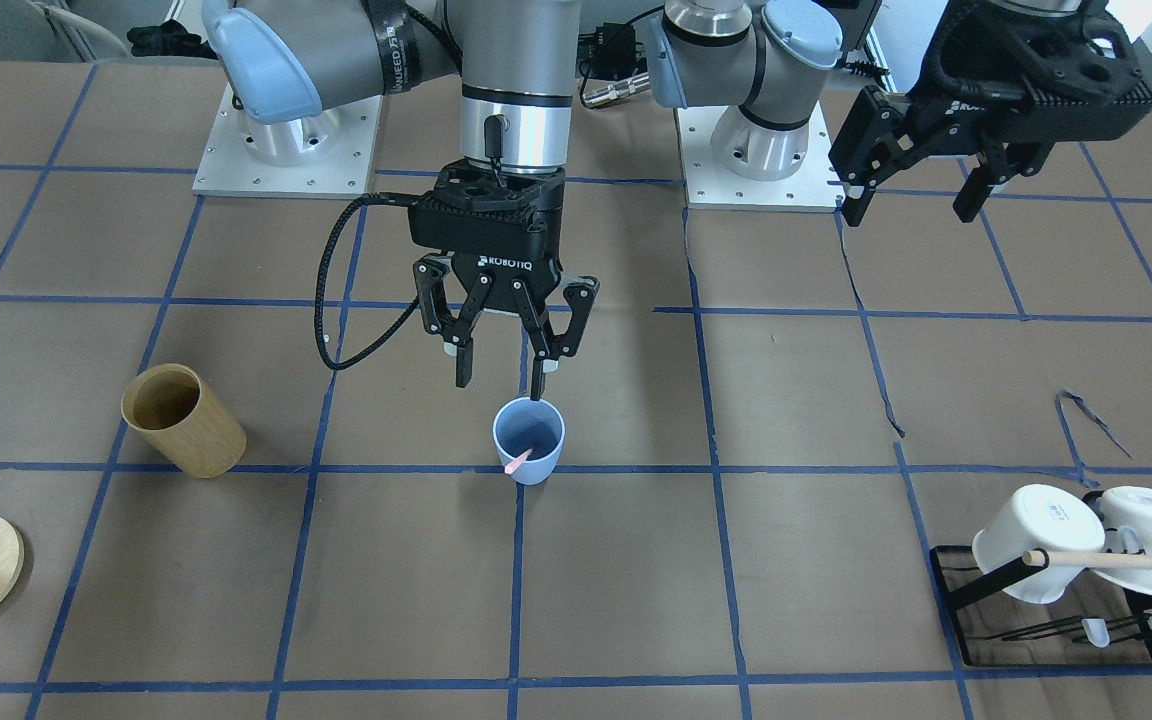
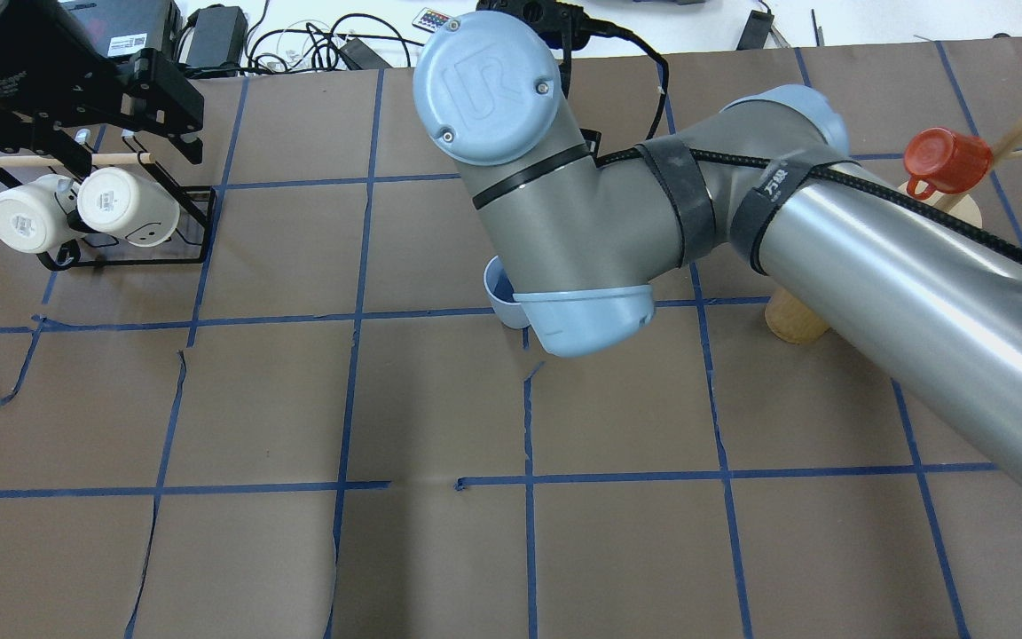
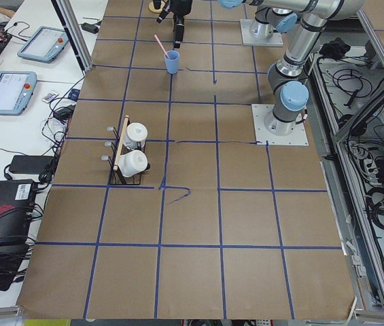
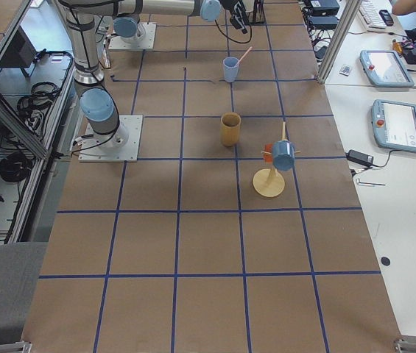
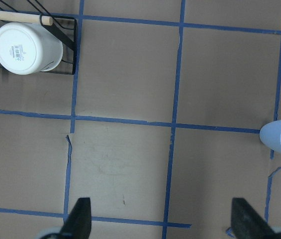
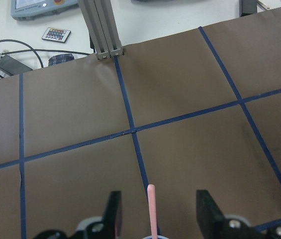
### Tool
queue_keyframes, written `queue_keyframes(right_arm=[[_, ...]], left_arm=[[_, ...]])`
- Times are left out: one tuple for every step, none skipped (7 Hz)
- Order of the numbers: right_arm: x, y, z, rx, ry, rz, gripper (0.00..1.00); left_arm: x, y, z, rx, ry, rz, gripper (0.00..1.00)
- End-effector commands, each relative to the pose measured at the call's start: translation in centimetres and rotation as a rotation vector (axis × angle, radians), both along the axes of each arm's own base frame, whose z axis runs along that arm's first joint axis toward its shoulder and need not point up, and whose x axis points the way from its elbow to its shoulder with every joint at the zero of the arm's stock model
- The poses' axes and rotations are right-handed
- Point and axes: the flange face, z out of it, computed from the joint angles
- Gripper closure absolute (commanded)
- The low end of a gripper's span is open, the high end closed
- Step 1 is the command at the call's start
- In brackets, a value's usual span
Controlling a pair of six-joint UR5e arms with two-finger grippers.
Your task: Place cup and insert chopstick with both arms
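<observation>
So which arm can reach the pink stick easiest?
Right. The right fingers, open, hover well above the blue plastic cup holding the thin pink chopstick; the left fingers sit far off.

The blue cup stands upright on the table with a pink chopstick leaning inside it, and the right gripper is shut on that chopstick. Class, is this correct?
Not quite. The right gripper is open, not shut on the pink chopstick: the right wrist view shows the stick free between the spread fingers. The blue cup does stand upright with the chopstick leaning inside.
</observation>
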Motion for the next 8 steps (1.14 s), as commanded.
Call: queue_keyframes(right_arm=[[-1.5,0.0,4.2,0.050,0.052,0.016,0.00],[-3.3,-1.1,6.8,0.130,0.089,-0.004,0.00],[-6.0,-2.7,8.5,0.205,0.075,0.009,0.00],[-9.7,-4.0,8.6,0.277,0.036,0.001,0.00],[-12.9,-5.0,7.7,0.374,-0.006,0.027,0.00],[-15.0,-5.4,6.9,0.449,-0.004,0.062,0.00],[-16.3,-5.5,6.0,0.522,-0.040,0.080,0.00],[-18.8,-5.9,5.8,0.553,-0.040,0.036,0.00]], left_arm=[[0.0,0.0,0.0,-0.002,0.005,0.005,0.00],[-0.1,-0.1,-0.1,0.001,0.007,0.004,0.00],[-0.1,-0.2,-0.2,0.000,0.009,0.006,0.00],[-0.1,-0.1,0.0,-0.002,0.005,0.006,0.00],[0.0,-0.1,0.1,-0.006,-0.001,0.016,0.00],[0.2,-0.3,-0.2,-0.003,0.009,0.019,0.00],[0.3,-0.4,-0.2,-0.003,0.008,0.020,0.00],[0.2,-0.2,0.1,-0.009,0.009,0.018,0.00]])
